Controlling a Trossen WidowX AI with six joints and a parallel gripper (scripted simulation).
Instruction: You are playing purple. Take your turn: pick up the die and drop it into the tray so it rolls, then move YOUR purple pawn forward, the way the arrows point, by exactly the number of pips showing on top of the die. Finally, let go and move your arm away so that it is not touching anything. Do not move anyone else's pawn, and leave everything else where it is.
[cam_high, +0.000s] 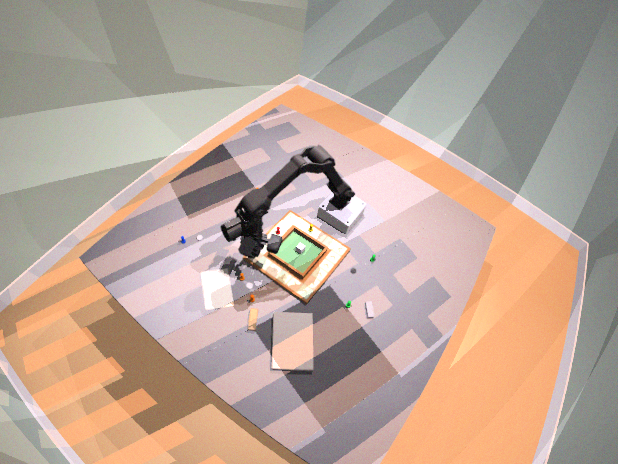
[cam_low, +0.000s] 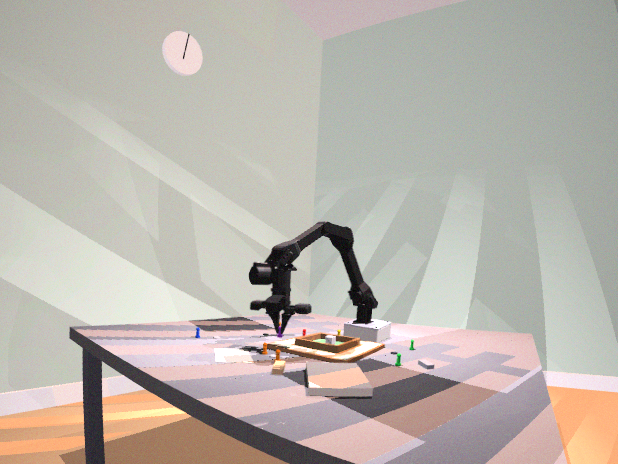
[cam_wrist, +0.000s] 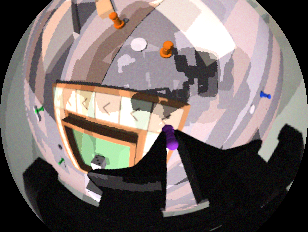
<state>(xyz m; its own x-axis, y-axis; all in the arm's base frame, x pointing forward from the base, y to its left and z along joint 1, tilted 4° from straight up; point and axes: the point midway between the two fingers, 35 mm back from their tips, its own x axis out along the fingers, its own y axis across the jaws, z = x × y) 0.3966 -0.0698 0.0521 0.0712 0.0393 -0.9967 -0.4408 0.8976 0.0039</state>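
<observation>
Your gripper (cam_wrist: 174, 140) is clamped on the purple pawn (cam_wrist: 171, 136), pointing straight down at the board's (cam_low: 345, 356) left edge, w/ the pawn's base a little above the board in the exterior view. The white die (cam_high: 300, 247) sits in the green-floored tray (cam_high: 316, 245) mid-board, pips too small to read. Two orange pawns (cam_wrist: 167, 47) stand on the table (cam_low: 450, 400) just beyond the board.

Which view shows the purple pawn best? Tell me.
Wrist view: the purple pawn sits large between the closed gripper fingers. The exterior view shows only a purple speck at the fingertips; in the top view the arm hides it.
</observation>
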